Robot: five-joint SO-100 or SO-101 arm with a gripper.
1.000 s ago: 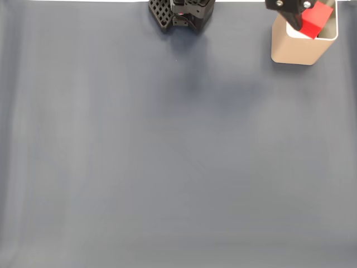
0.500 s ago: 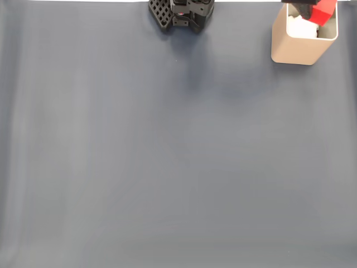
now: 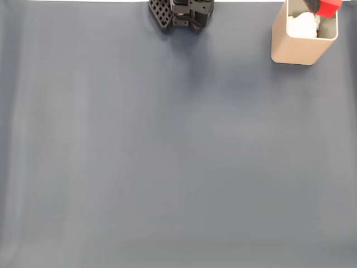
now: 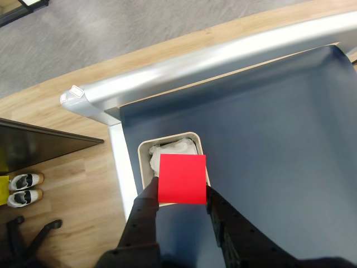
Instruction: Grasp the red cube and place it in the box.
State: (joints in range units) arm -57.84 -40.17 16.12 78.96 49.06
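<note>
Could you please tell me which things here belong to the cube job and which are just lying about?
Job:
red cube, held by the gripper above the box
box

Lying about:
white crumpled stuff inside the box
pair of shoes on the floor

A home, seemingly: wood floor (image 4: 61,184), rug (image 4: 111,28), shoes (image 4: 22,188) beside table.

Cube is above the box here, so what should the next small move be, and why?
Probably open the jaws and let it drop. In the wrist view the gripper holds the cube right above the box, whose opening already has something white inside. The cube covers part of the near rim, so lowering first seems unnecessary.
</note>
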